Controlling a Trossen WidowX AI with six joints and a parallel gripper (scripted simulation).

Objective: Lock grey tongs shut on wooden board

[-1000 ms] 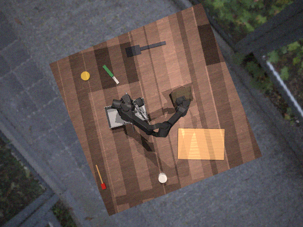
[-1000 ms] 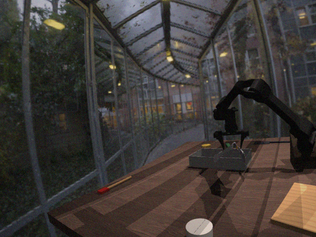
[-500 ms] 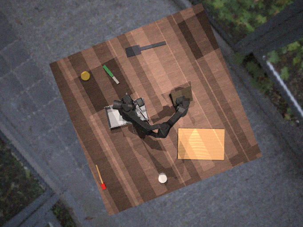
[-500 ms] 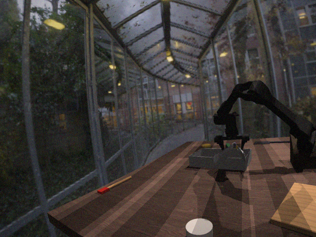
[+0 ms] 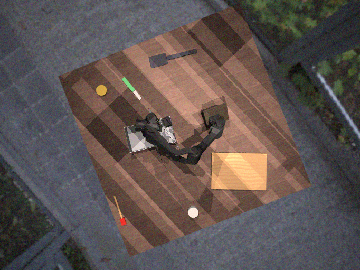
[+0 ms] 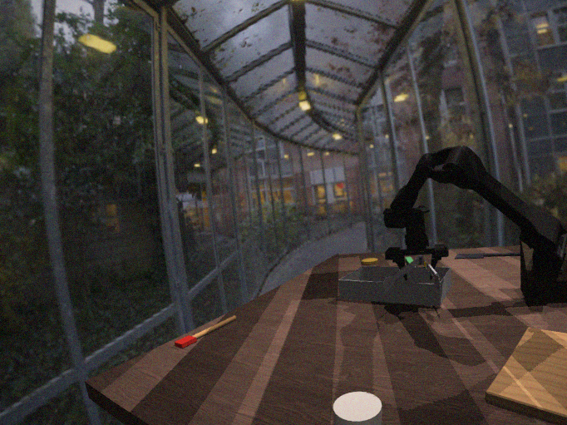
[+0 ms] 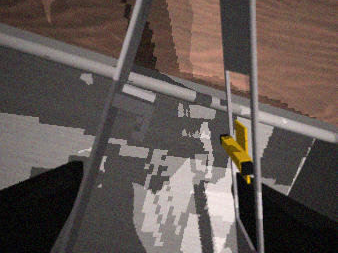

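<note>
The grey tongs (image 5: 171, 135) (image 6: 431, 269) (image 7: 254, 56) lie spread open across the roasting tin (image 5: 127, 139) (image 6: 378, 294) (image 7: 60, 57). In the wrist view their two thin arms run apart toward the bottom, with a small yellow piece with black ends (image 7: 237, 153) at the right arm. My gripper (image 6: 419, 274) (image 7: 159, 175) is open and points down over the tin. Its two dark fingers stand at the outer sides of the tong arms; whether they touch is not clear. The tongs' hinge lies out of the wrist view. The wooden board (image 5: 240, 174) (image 6: 534, 373) bears nothing.
A white cylinder (image 5: 193, 212) (image 6: 357, 407) stands left of the board in the overhead view. A red-headed brush (image 5: 122, 221) (image 6: 184, 341), a yellow disc (image 5: 101, 90) (image 6: 369, 260), a green-and-white tool (image 5: 128, 84) and a dark spatula (image 5: 158, 61) (image 6: 470, 255) lie around the tin.
</note>
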